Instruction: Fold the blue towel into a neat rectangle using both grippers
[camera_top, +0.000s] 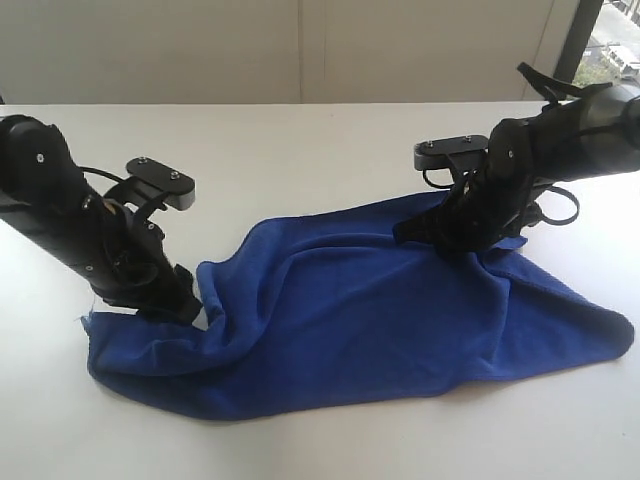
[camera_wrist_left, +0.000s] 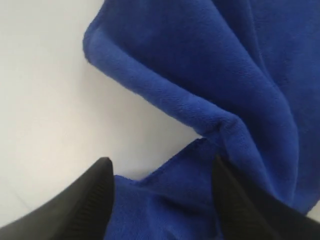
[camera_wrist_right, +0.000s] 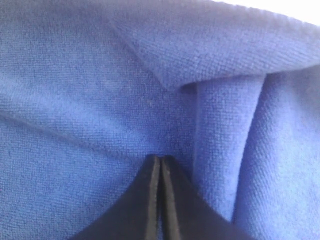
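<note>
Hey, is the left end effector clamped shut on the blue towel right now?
No, the left end effector has its fingers partly open, and the blue towel simply lies between them.

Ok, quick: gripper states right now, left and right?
Left gripper: open over an edge of the blue towel, holding nothing.
Right gripper: shut, pinching a fold of the blue towel.

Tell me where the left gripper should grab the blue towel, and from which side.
Probably the thin edge of the blue towel lying flat on the table between the left gripper's open fingers. Come straight down from above: the jaws straddle that edge, while the rolled fold beside it is bulkier and likelier to slip.
</note>
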